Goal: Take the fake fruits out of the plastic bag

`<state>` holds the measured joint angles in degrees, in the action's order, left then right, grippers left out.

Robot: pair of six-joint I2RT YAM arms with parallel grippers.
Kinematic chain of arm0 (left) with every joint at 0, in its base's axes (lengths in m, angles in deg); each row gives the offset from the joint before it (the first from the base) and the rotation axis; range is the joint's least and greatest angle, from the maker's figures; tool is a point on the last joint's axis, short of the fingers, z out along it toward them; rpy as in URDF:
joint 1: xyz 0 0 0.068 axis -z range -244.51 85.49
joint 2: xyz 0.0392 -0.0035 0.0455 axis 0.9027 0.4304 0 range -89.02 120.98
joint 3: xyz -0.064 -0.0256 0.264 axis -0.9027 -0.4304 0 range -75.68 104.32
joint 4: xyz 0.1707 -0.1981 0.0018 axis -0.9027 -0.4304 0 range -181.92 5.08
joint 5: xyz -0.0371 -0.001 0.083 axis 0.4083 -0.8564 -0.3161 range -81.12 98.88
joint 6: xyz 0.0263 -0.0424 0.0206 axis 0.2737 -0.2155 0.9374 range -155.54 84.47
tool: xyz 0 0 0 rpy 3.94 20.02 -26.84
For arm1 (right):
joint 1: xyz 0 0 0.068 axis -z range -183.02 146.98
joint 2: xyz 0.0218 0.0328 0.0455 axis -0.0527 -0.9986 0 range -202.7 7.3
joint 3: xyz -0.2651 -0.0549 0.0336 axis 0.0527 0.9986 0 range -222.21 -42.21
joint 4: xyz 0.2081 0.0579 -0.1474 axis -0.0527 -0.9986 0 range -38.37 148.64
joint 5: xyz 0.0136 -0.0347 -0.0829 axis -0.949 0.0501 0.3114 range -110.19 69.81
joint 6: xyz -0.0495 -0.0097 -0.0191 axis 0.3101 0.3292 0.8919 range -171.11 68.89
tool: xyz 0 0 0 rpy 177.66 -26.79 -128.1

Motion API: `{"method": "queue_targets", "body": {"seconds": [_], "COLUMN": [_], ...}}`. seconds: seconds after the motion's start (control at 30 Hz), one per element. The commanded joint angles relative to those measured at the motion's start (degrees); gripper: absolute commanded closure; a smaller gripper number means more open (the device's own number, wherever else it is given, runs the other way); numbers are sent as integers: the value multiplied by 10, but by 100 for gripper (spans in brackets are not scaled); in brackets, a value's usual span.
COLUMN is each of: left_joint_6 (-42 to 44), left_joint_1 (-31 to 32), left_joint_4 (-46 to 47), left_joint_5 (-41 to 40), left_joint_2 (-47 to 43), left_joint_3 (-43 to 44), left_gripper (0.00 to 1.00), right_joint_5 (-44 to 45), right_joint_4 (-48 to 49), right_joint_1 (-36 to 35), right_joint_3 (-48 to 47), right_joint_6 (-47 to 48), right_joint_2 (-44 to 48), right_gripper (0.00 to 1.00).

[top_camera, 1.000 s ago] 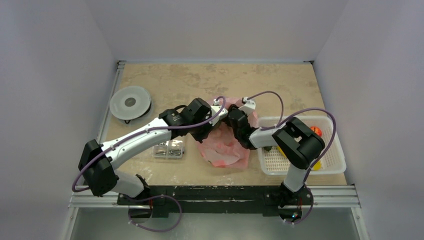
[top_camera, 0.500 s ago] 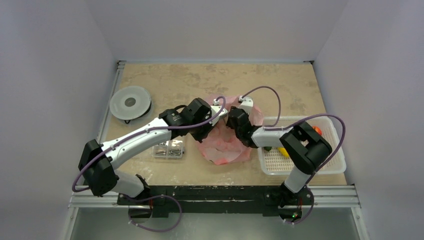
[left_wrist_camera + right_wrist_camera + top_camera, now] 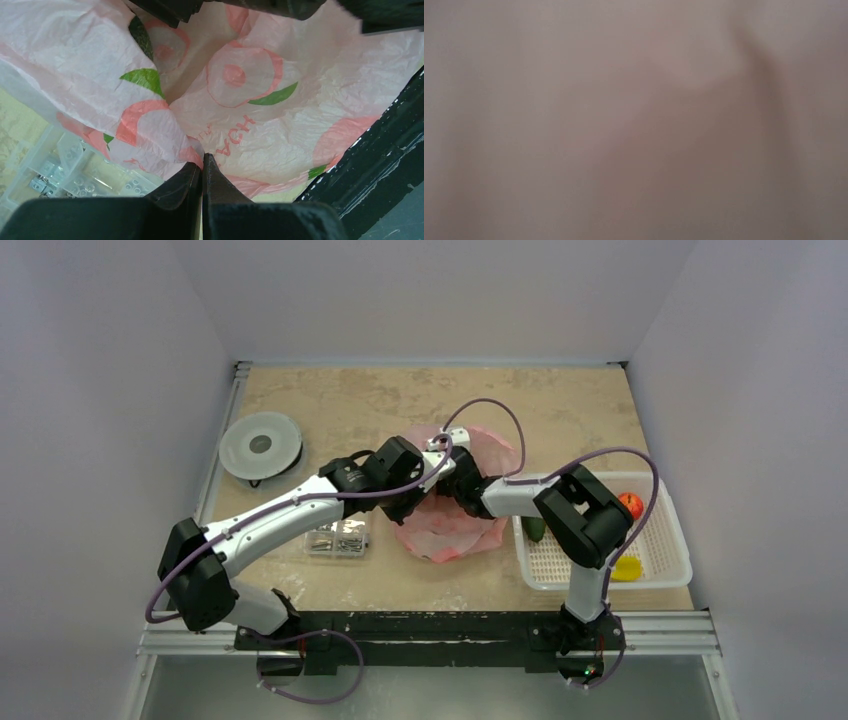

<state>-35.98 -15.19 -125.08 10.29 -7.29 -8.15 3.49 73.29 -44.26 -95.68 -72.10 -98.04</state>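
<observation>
The pink plastic bag (image 3: 460,535) lies crumpled at the table's middle. It fills the left wrist view (image 3: 260,100), printed with red rings and green leaves. My left gripper (image 3: 202,161) is shut on a fold of the bag's edge; from above it sits at the bag's left side (image 3: 413,502). My right gripper (image 3: 452,483) reaches leftward into the bag, its fingers hidden. The right wrist view is only a pinkish blur. A dark green fruit (image 3: 535,529), a yellow fruit (image 3: 627,568) and a red-orange fruit (image 3: 631,504) lie in the white basket (image 3: 560,562). No fruit shows inside the bag.
A clear box of small metal parts (image 3: 337,538) sits just left of the bag, and shows under the bag's edge in the left wrist view (image 3: 65,170). A round grey disc (image 3: 261,446) lies at the far left. The two wrists are close together over the bag.
My right arm has swung left, pushing its gripper deeper into the bag and uncovering the basket's fruits. The bag has shifted and flattened a little. My left gripper keeps its hold.
</observation>
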Motion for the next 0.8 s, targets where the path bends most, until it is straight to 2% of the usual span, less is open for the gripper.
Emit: {"method": "queue_targets", "body": {"seconds": [0.0,0.1,0.23,0.43,0.57,0.77], "left_joint_6": [19,21,23,20,26,26], "left_joint_1": [3,4,3,3,3,4], "left_joint_4": [4,2,1,5,4,10], "left_joint_5": [-6,-7,-12,-12,-49,-57], "left_joint_2": [2,6,7,9,11,7], "left_joint_3": [7,9,9,8,5,1], "left_gripper": [100,100,100,100,100,100], "right_joint_5": [-34,-54,-59,-44,-61,-88], "right_joint_4": [-10,-9,-18,5,-7,-44], "right_joint_1": [-1,-1,-2,-1,-1,-1], "right_joint_3": [-32,-28,-20,9,14,27], "right_joint_6": [23,6,-5,8,7,-21], "right_joint_2": [-40,-55,-59,-4,56,146], "right_gripper": [62,72,78,98,100,100]}}
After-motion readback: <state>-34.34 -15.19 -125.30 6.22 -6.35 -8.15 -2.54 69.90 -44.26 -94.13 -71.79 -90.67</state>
